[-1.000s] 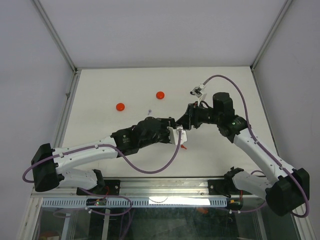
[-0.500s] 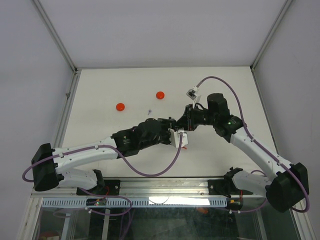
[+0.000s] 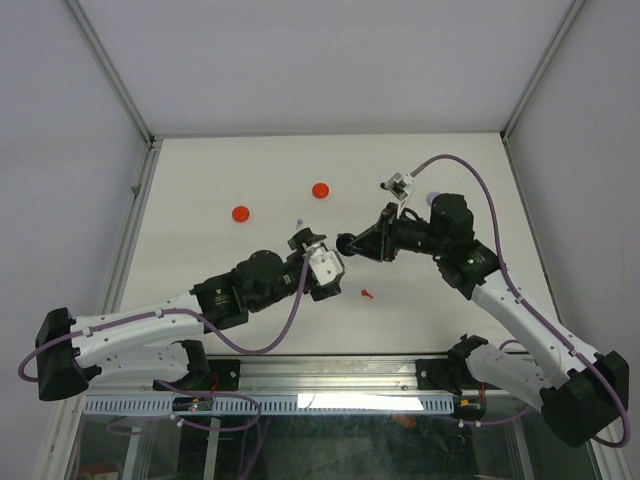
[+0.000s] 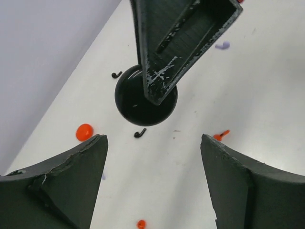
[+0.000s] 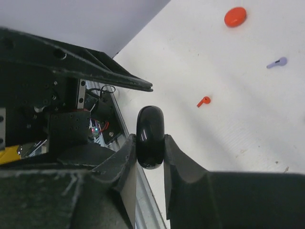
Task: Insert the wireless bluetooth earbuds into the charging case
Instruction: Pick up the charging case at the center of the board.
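The right claw pinches the glossy black round charging case by its flat faces; the left claw is spread before it. The tiny red plastic earbud lies apart on the white surface. If pushed, the smooth case may slip out.

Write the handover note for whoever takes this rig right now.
Left gripper: jaws open, empty.
Right gripper: shut on the black charging case, apparently off the table; case looks closed.
Loose on the table: red earbud, lavender earbud, two black earbuds.
Done: case in grip, no earbud inserted.
To do: open case, seat the earbuds.
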`<action>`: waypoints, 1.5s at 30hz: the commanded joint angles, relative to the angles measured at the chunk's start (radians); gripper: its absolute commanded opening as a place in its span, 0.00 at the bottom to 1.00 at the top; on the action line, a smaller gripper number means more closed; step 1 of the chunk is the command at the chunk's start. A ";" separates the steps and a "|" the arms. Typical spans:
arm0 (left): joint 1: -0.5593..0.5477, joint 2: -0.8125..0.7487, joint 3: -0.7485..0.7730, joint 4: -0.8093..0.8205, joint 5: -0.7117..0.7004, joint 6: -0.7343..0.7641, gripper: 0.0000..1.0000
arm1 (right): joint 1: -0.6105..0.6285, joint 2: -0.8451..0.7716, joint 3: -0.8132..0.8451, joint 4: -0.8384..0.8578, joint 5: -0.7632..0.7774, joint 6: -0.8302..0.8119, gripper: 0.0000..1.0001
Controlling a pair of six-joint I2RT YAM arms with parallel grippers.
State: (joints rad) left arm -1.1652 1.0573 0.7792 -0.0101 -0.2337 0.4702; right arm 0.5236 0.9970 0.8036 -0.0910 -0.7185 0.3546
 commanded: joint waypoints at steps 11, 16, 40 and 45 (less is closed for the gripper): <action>0.317 -0.239 -0.266 0.504 0.480 -0.699 0.75 | -0.003 -0.112 -0.124 0.445 -0.107 0.083 0.00; 0.343 -0.212 -0.293 0.630 0.540 -0.809 0.74 | -0.002 -0.095 -0.161 0.597 -0.179 0.151 0.00; 0.359 -0.030 -0.303 0.962 0.683 -1.023 0.35 | 0.026 -0.014 -0.188 0.784 -0.272 0.230 0.00; 0.358 -0.019 -0.299 0.979 0.706 -1.049 0.35 | 0.033 -0.014 -0.194 0.763 -0.263 0.212 0.00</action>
State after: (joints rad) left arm -0.8158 1.0294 0.4496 0.8871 0.4324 -0.5446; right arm 0.5472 0.9871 0.6102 0.6384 -0.9741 0.5812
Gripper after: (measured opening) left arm 0.350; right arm 0.240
